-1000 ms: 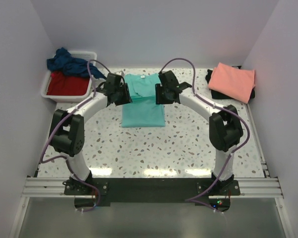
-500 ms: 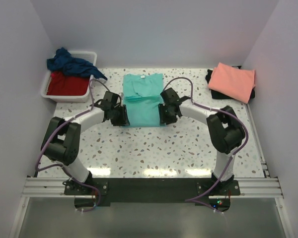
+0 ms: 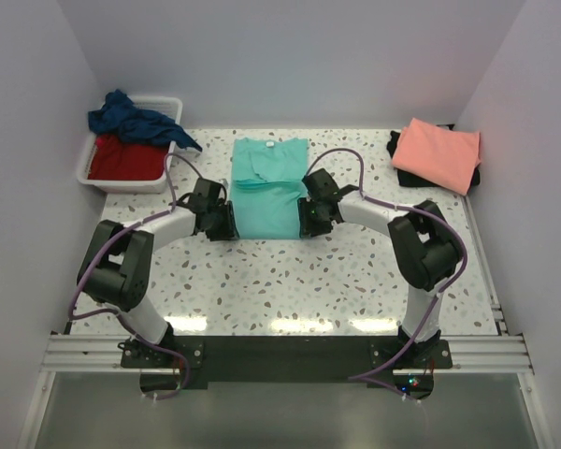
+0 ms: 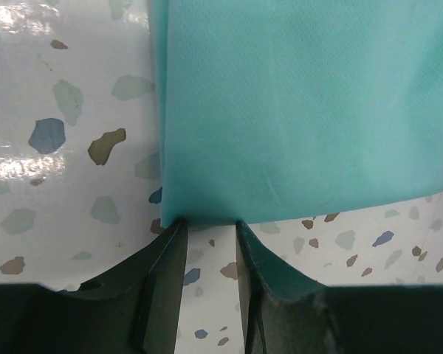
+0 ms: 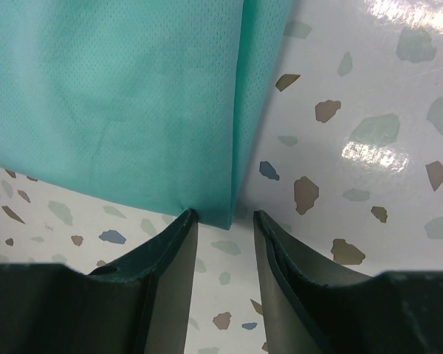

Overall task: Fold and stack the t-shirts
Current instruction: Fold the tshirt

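1. The left claw (image 4: 209, 224) is spread, gripping nothing; the turquoise t-shirt (image 4: 303, 110) lies flat on the bench (image 4: 66, 169), one hem corner touching its tips.
2. The right claw (image 5: 223, 215) is spread too, with the other hem corner at its tips.

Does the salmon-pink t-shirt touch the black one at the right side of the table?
Touching. The top view shows the salmon-pink t-shirt lying on the black t-shirt, whose edges stick out beneath it.

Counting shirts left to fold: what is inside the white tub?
A red t-shirt lies in the tub, with a navy blue t-shirt heaped over its far side. Anything beneath them is covered.
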Tool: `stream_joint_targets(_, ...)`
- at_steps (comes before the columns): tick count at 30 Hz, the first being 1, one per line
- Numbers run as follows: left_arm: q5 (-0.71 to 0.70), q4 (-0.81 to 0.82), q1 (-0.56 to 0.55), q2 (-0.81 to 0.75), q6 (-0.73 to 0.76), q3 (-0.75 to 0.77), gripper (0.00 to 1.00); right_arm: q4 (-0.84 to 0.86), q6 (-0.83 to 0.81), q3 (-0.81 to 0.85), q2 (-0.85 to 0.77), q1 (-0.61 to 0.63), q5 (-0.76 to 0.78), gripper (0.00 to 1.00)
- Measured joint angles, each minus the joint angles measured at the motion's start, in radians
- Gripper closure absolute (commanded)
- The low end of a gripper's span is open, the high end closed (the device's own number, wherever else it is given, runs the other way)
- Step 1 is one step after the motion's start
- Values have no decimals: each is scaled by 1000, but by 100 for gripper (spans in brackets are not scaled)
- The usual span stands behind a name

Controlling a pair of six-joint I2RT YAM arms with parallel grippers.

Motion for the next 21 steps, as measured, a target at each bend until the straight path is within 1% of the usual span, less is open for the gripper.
stream_joint_targets(11, -102, -20, 12, -25, -27, -11, 62, 2, 0, 0, 0, 0, 8, 61)
stream_joint_targets(17, -109, -13, 17, -40, -27, -11, 64, 2, 6, -2, 0, 0, 11, 62)
stream_joint_targets(21, -80, 12, 36, -19, -35, -14, 64, 3, 10, -7, -2, 0, 26, 63)
